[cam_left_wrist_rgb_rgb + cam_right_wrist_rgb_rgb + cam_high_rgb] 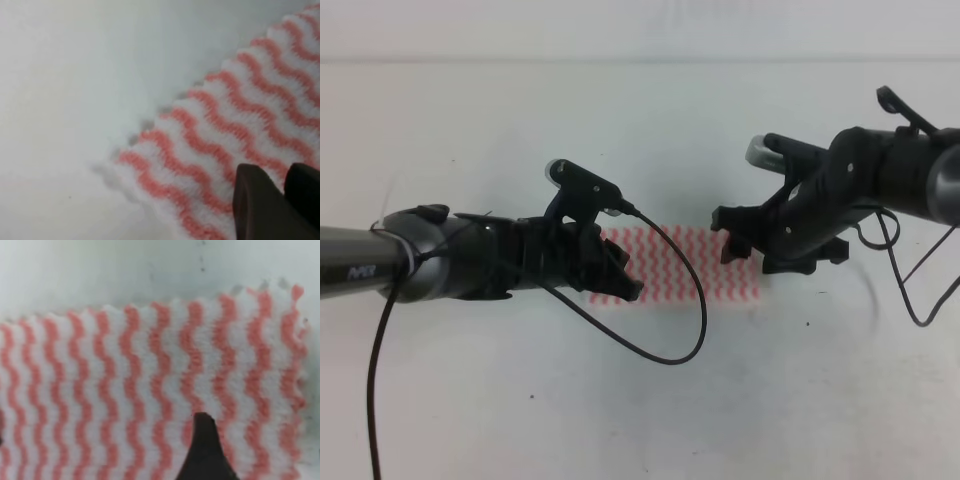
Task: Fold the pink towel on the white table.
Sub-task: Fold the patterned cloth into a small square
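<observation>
The pink towel [685, 265] lies flat on the white table [620, 130] as a narrow strip with pink and white wavy stripes. My left gripper [630, 285] hovers over the towel's left end. In the left wrist view its two dark fingertips [260, 207] sit close together above the towel [225, 135], near its corner, with nothing between them. My right gripper [732, 238] is over the towel's right end. The right wrist view shows the towel [125, 390] filling the frame and only one dark fingertip [202, 450] over it.
A black cable [695, 310] loops from the left arm across the towel's lower edge. Another cable [920, 290] hangs by the right arm. A few tiny dark specks dot the table.
</observation>
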Robot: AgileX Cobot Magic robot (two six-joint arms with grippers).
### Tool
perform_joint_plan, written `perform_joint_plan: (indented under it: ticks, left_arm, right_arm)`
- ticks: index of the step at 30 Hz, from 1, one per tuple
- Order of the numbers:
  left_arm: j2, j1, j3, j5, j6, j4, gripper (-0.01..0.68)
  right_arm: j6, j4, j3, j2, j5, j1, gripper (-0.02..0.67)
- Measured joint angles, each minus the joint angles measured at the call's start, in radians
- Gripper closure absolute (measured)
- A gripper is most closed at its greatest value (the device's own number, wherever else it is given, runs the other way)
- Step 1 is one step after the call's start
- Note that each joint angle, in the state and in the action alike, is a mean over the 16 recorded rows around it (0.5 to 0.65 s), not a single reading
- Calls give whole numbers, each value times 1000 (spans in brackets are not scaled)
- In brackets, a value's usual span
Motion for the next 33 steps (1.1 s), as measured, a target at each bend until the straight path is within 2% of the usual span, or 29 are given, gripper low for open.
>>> perform_joint_plan:
  ticks: [6, 21, 33]
  left_arm:
    - [0, 0, 0, 0, 0, 0, 566]
    - [0, 0, 0, 2, 0, 1, 566]
    - [0, 0, 0, 9, 0, 1, 566]
  right_arm:
    - [-1, 1, -1, 14, -3, 0, 233]
    - [-1, 0, -1, 27, -23, 0, 328]
    - [-7, 1, -1, 44, -13, 0, 373]
